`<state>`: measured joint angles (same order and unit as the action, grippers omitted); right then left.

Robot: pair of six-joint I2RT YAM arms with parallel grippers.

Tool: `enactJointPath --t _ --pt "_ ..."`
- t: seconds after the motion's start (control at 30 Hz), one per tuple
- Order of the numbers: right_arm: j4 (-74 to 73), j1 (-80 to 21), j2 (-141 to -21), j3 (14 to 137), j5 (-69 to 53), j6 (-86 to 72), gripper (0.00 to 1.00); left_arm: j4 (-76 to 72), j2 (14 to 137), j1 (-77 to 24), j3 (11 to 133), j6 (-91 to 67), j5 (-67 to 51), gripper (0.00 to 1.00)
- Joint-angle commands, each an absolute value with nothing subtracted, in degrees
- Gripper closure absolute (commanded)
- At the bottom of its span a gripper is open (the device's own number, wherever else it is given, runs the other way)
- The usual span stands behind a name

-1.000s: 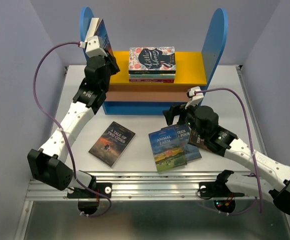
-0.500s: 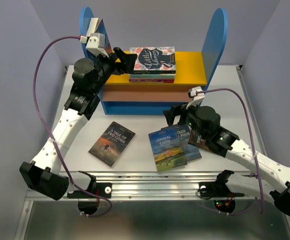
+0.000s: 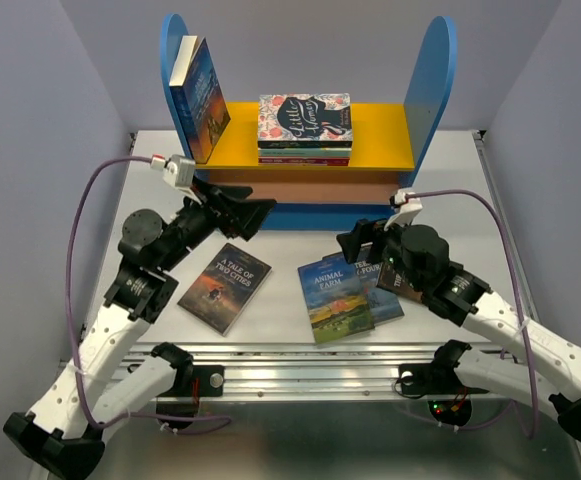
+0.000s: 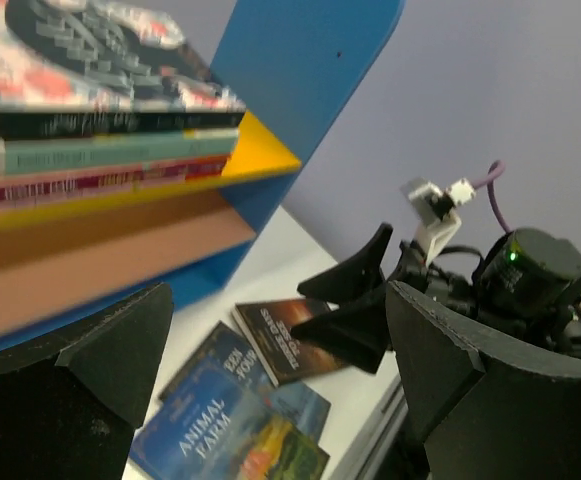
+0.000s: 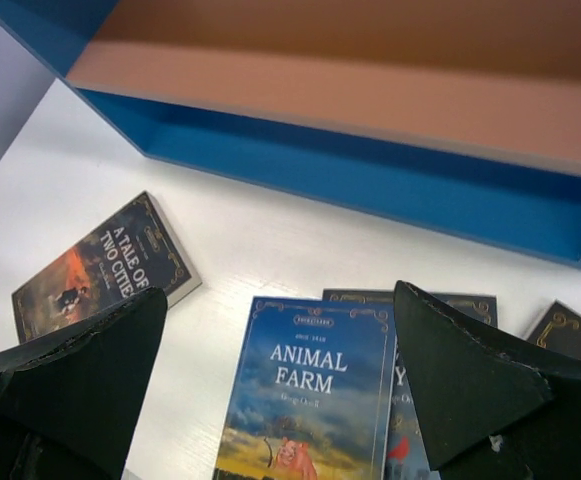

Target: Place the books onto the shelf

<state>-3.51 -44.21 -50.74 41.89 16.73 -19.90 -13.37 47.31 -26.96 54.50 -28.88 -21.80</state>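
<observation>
- Overhead, top view: one upright book (image 3: 198,95) leans at the far left of the shelf (image 3: 432,80). Four flat books (image 3: 335,298) lie on the table (image 3: 290,248): three overlapping near right, a lone book (image 3: 224,287) near left. Both the left gripper (image 3: 258,212) and the right gripper (image 3: 356,236) gape, empty.
- Left wrist: jaws spread, nothing between.
- Right wrist: jaws spread above the overlapping three, which are probably light, bendy and slick; pinch a raised edge.

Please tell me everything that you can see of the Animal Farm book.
The thin paperback "Animal Farm" lies flat and face up on the white table, in front of the blue-sided shelf. Its cover shows blue sky over a yellow-green field, with the title in white capitals. Its right part rests on a darker paperback. The black right gripper, fingers open, is near its far edge; nothing grips it.
</observation>
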Motion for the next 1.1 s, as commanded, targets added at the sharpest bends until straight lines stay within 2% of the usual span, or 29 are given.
enactJointPath --t 0.0,0.17,0.4,0.8,0.9,1.0,1.07 --pt "-9.7 -43.9 -49.0 40.9 18.3 -25.4 0.00 -8.3 40.7 -28.1 43.5 -34.8 -20.8 0.01" --pt "-15.9 -43.9 -53.0 40.7 18.8 -30.1 0.00 -8.3 38.2 -30.6 31.7 -39.9 -23.5 0.01" --pt "-22.1 -43.9 -59.9 41.9 22.2 -36.2 0.00 -17.2 49.3 -36.6 23.1 -47.0 -22.9 0.01" --pt "-22.8 -42.2 -65.0 40.8 11.7 -37.8 0.00 -16.4 83.6 -42.9 35.1 -47.4 -24.2 0.01" --pt "-22.8 -41.7 -64.7 40.3 9.5 -38.6 0.00 -13.5 85.9 -43.9 37.9 -47.7 -20.0 0.02" --pt "-22.6 -41.7 -64.2 39.0 8.7 -38.6 0.00 -8.2 86.7 -44.8 39.8 -47.3 -14.2 0.11" --pt "-22.5 -41.0 -64.9 38.3 8.2 -38.6 0.00 -6.6 87.2 -45.1 40.9 -47.2 -12.0 0.13"
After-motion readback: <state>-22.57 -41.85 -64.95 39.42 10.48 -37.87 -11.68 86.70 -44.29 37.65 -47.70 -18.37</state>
